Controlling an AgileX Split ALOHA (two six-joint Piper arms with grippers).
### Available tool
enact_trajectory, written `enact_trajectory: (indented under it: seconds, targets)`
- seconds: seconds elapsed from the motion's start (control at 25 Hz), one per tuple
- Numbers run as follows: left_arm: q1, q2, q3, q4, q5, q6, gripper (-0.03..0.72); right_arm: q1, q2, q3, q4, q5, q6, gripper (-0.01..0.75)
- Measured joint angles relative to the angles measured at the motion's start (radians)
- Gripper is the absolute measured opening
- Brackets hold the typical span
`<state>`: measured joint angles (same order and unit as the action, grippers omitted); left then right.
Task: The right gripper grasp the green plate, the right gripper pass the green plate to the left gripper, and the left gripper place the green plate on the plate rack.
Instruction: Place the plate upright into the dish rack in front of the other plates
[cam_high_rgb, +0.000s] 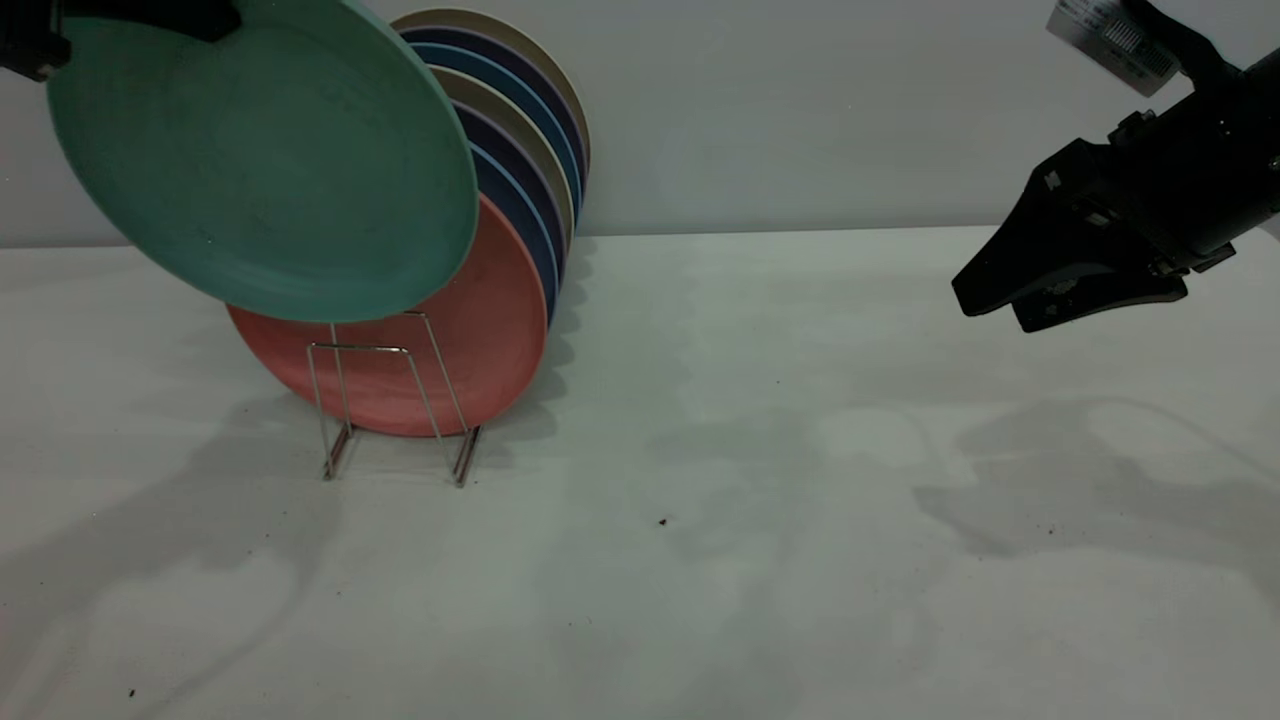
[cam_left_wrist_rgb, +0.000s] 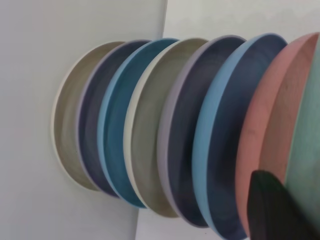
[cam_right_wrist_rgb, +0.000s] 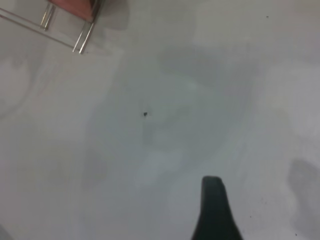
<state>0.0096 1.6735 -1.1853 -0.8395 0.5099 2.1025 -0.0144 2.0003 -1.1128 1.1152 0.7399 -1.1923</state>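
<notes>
Green plate (cam_high_rgb: 265, 160) hung tilted from the left gripper (cam_high_rgb: 40, 35), clamped at its upper rim, above and in front of the pink plate (cam_high_rgb: 470, 340) in the rack (cam_high_rgb: 395, 410). To seat it well, it wanted lowering upright into the front loops. Right gripper (cam_high_rgb: 990, 300) hovered well apart, jaws nearly wide open, empty.

The left gripper (cam_high_rgb: 120, 25) sits at the upper left edge of the exterior view, mostly out of frame, clamped on the top rim of the plate (cam_high_rgb: 260, 150) and holding it tilted in the air. The right gripper (cam_high_rgb: 990, 295) hangs high at the right, well apart from the left one, its arm slanting down toward the middle. Its two flat jaws are nearly wide open, pointing left and slightly down, with nothing between them.
</notes>
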Motion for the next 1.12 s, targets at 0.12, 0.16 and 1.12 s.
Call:
enact_trajectory:
  seconds: [0.12,0.16,1.12]
  targets:
    - [-0.002,0.011,0.000,0.000,-0.002,0.000,0.081,0.000,0.000,0.000,0.000,0.000,0.000,0.551]
    - [-0.004,0.015,0.000,0.001,-0.008,0.000,0.081,0.000,0.000,0.000,0.000,0.000,0.000,0.551]
    - [-0.047,0.111,-0.002,0.022,-0.082,0.000,0.081,0.000,0.000,0.000,-0.007,-0.004,0.001,0.550]
